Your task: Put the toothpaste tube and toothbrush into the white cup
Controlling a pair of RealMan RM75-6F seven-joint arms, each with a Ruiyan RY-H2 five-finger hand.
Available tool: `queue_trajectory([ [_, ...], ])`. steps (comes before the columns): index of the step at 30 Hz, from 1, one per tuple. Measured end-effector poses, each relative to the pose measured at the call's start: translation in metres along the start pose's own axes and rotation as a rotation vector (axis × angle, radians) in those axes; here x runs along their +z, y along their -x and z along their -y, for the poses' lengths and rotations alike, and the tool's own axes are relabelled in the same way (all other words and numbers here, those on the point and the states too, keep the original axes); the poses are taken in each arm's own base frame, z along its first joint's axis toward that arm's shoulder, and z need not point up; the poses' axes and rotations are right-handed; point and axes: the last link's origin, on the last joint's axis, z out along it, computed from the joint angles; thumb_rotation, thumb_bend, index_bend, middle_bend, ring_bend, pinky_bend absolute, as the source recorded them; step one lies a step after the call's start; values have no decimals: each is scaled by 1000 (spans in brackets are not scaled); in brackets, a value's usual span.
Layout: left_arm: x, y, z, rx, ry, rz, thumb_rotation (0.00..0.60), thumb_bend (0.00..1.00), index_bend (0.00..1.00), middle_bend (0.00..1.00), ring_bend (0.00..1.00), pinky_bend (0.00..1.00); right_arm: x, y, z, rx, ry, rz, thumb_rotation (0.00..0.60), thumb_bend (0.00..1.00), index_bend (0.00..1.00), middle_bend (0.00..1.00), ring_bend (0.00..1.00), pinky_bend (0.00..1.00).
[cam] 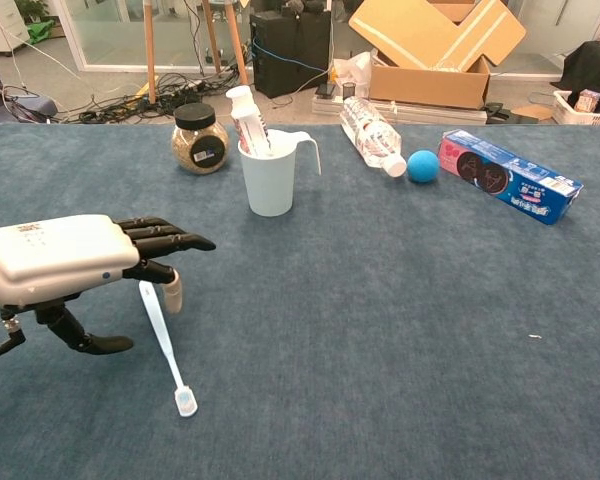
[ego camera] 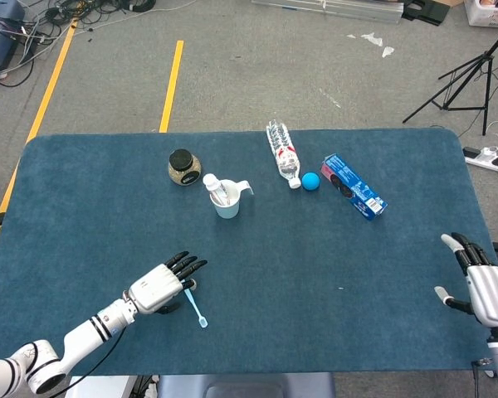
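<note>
The white cup (ego camera: 227, 206) (cam: 268, 178) stands upright on the blue table with the toothpaste tube (ego camera: 212, 185) (cam: 247, 117) standing in it. A light blue toothbrush (ego camera: 196, 307) (cam: 164, 345) lies flat on the cloth near the front left, its head (cam: 185, 402) pointing toward me. My left hand (ego camera: 161, 283) (cam: 76, 264) hovers over the handle end with its fingers stretched forward and apart, holding nothing; the thumb reaches down to the cloth beside the handle. My right hand (ego camera: 484, 286) rests open at the table's right edge, seen only in the head view.
Behind the cup stand a dark-lidded jar (ego camera: 183, 168) (cam: 199, 140), a lying water bottle (ego camera: 284, 154) (cam: 372, 134), a blue ball (ego camera: 310, 181) (cam: 422, 165) and a blue-and-pink box (ego camera: 354, 186) (cam: 510, 175). The table's front edge (ego camera: 249, 373) runs close to my left forearm.
</note>
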Motion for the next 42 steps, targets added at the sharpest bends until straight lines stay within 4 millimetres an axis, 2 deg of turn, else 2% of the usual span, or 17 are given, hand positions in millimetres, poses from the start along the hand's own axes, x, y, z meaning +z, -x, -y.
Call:
queue_trajectory([
  [10, 11, 13, 6, 41, 65, -36, 600, 280, 358, 0, 0, 1, 1, -5, -4, 10, 20, -22, 600, 139, 165, 132, 178, 540],
  [22, 18, 19, 0, 66, 133, -63, 600, 280, 387, 0, 0, 1, -2, -19, -11, 38, 43, -79, 600, 140, 166, 133, 178, 540],
  [42, 21, 25, 4, 168, 148, -43, 600, 280, 393, 0, 0, 1, -2, -19, -11, 37, 44, -75, 600, 139, 166, 133, 178, 540],
])
